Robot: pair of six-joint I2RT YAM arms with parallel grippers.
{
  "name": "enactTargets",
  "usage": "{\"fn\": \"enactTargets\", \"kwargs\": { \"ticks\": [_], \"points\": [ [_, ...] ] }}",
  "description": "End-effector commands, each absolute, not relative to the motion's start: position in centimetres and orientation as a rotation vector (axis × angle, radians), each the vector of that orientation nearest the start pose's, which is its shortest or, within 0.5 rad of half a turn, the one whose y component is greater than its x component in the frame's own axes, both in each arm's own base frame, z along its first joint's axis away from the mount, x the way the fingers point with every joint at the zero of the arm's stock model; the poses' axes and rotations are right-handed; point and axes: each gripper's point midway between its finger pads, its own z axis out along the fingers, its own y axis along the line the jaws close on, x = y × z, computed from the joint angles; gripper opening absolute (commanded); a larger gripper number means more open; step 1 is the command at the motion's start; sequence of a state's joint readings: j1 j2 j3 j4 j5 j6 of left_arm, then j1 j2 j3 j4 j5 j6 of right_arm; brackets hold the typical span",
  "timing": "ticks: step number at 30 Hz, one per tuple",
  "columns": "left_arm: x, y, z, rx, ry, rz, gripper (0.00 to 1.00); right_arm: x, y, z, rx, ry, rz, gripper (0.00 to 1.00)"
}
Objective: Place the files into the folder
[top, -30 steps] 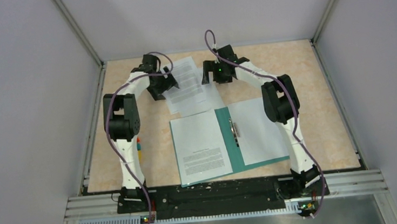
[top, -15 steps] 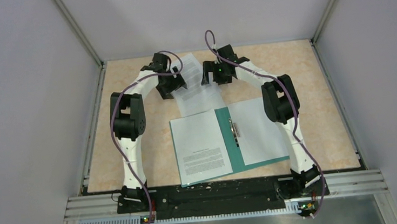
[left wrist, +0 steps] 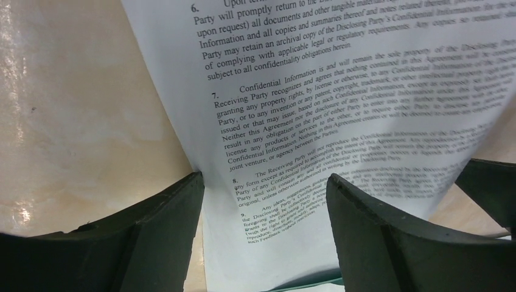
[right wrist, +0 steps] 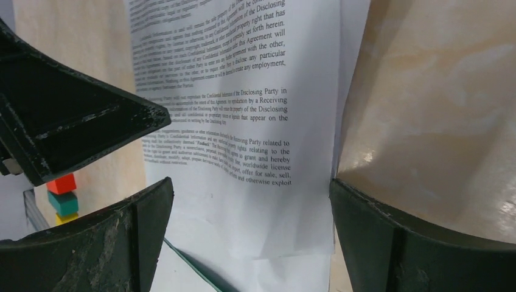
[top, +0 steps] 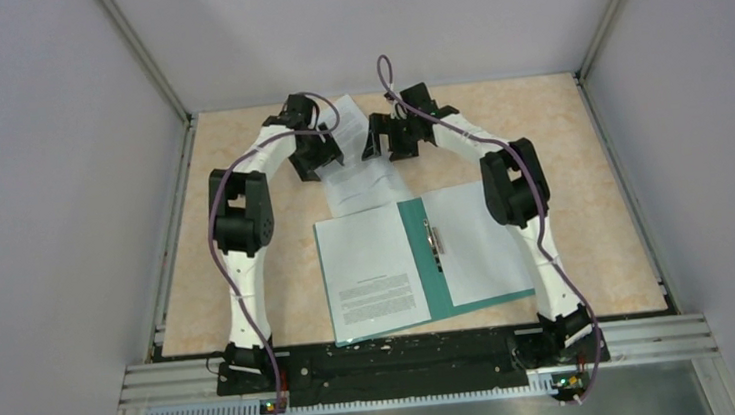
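Note:
The teal folder (top: 428,267) lies open in the middle of the table, a printed sheet (top: 369,268) on its left half and a blank sheet (top: 482,243) on its right half. Loose printed files (top: 366,179) lie just beyond it, overlapping its far edge. My left gripper (top: 329,159) is open at their left side, the sheets (left wrist: 316,109) between its fingers (left wrist: 264,179). My right gripper (top: 374,145) is open at their right side, its fingers astride the sheets (right wrist: 243,121) in the right wrist view (right wrist: 251,182). The two grippers face each other closely.
The folder's metal fastener (top: 433,237) runs along the spine. Small red, green and yellow blocks (right wrist: 62,196) stand under the left arm. The left gripper's finger (right wrist: 73,128) fills the right wrist view's upper left. Grey walls close in three sides.
My left gripper has swung right and farther back against the loose files. The files have turned and bunched narrower between the grippers. My right gripper has edged left.

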State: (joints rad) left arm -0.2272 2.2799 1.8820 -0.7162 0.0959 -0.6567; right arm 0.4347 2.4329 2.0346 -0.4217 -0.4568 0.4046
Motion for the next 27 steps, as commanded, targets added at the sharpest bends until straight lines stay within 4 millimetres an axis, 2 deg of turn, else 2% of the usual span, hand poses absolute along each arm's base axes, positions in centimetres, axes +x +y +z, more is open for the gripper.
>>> {"fn": "enactTargets", "kwargs": {
  "ticks": [1, 5, 11, 15, 18, 22, 27],
  "points": [
    [49.9, -16.5, 1.7, -0.548, 2.717, -0.395, 0.78, 47.9, 35.3, 3.3, -0.292, 2.548, 1.063, 0.99],
    [50.3, -17.1, 2.3, -0.518, 2.703, -0.451, 0.77, 47.8, 35.8, 3.5, -0.298, 2.539, 1.119, 0.99],
    [50.6, -16.9, 2.7, -0.499, 2.699, -0.473, 0.76, 48.2, 36.6, 4.0, -0.292, 2.511, 1.17, 0.99],
    [50.8, -17.2, 3.0, -0.478, 2.69, -0.512, 0.75, 49.0, 37.1, 4.9, -0.287, 2.47, 1.191, 0.92],
    [51.4, -17.3, 3.7, -0.455, 2.667, -0.543, 0.74, 49.6, 37.5, 5.6, -0.291, 2.439, 1.21, 0.79],
    [52.0, -17.2, 4.5, -0.441, 2.636, -0.587, 0.74, 50.4, 37.8, 6.2, -0.308, 2.405, 1.208, 0.53],
    [53.5, -17.3, 7.0, -0.4, 2.554, -0.656, 0.74, 51.6, 37.8, 7.7, -0.322, 2.337, 1.209, 0.22]
  ]
}}
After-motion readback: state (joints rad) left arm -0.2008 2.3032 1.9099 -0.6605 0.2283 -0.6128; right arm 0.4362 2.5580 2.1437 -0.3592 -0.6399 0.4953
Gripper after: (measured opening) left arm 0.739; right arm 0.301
